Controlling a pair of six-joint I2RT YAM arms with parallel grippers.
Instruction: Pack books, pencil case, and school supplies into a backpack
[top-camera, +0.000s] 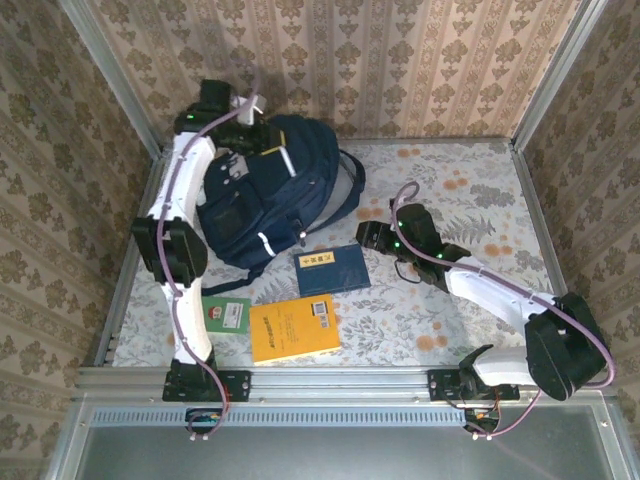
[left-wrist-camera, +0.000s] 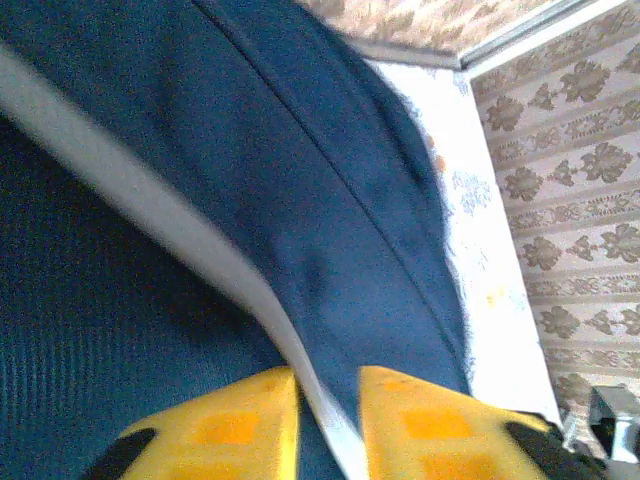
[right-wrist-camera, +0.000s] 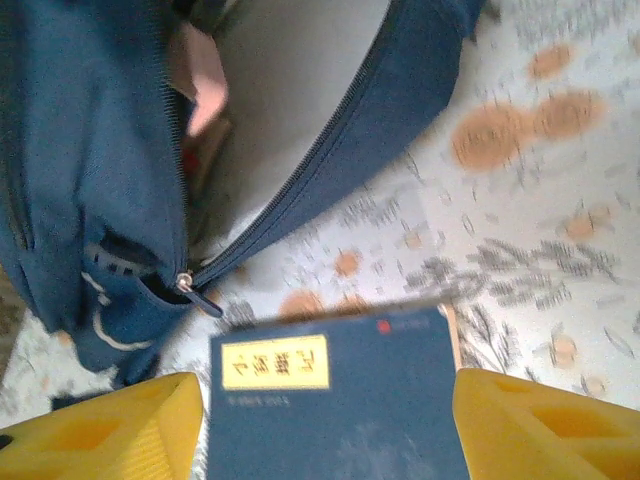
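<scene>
tabletop (top-camera: 470, 190), navy book (top-camera: 333, 271) seemingly beside backpack (top-camera: 260, 195) opening

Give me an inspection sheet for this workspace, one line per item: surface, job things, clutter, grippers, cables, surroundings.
Surface: table under a floral cloth.
Job's things: backpack lying far left, a zip open, pale pink thing inside; navy book, orange-yellow book and green-and-white book flat on the cloth in front of it.
Clutter: nothing seen.
Grippers: left gripper at the backpack's top, a grey edge strip between its jaws, grip cannot be told; right gripper with jaws wide, either side of the navy book.
Cables: purple cables run along both arms.
Surroundings: wallpapered walls, metal frame.
</scene>
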